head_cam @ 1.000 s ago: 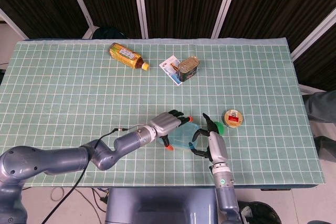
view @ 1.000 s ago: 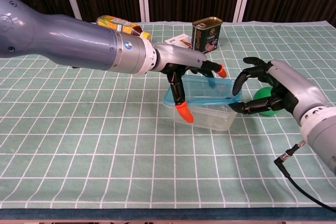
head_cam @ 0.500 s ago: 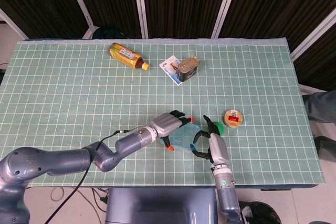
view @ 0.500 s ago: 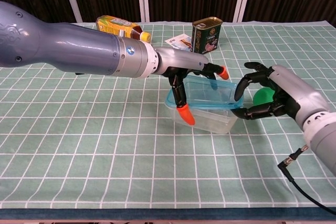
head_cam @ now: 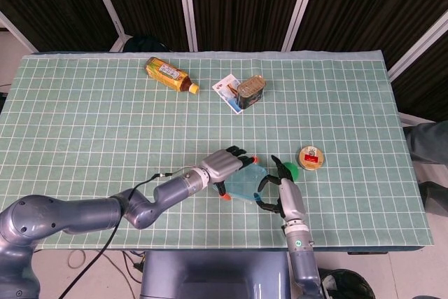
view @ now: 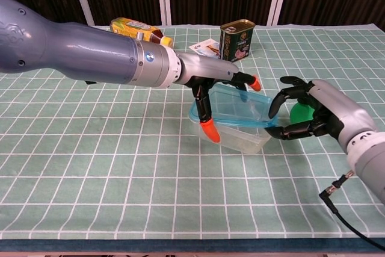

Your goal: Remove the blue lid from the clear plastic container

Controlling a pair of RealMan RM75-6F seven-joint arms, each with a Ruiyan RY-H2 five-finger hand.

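The clear plastic container (view: 245, 139) sits on the green checked cloth near the table's front. Its blue lid (view: 237, 108) lies tilted on top. My left hand (view: 207, 91) is spread open over the lid's left end, its thumb down the front and its fingers across the top. In the head view the left hand (head_cam: 222, 166) covers part of the lid (head_cam: 243, 184). My right hand (view: 308, 117) curls its fingers around the lid's right end, above and below the rim. From the head camera the right hand (head_cam: 283, 194) is just right of the container.
A green ball (view: 299, 112) lies right behind my right hand, with a round tin (head_cam: 311, 157) beyond it. At the back stand a tin can (view: 236, 39), a card (head_cam: 227, 89) and a lying bottle (view: 137, 29). A loose cable plug (view: 332, 189) hangs by my right wrist.
The lid and container have shifted slightly right and toward me with both hands. The lid's left end has tilted up more from the container.
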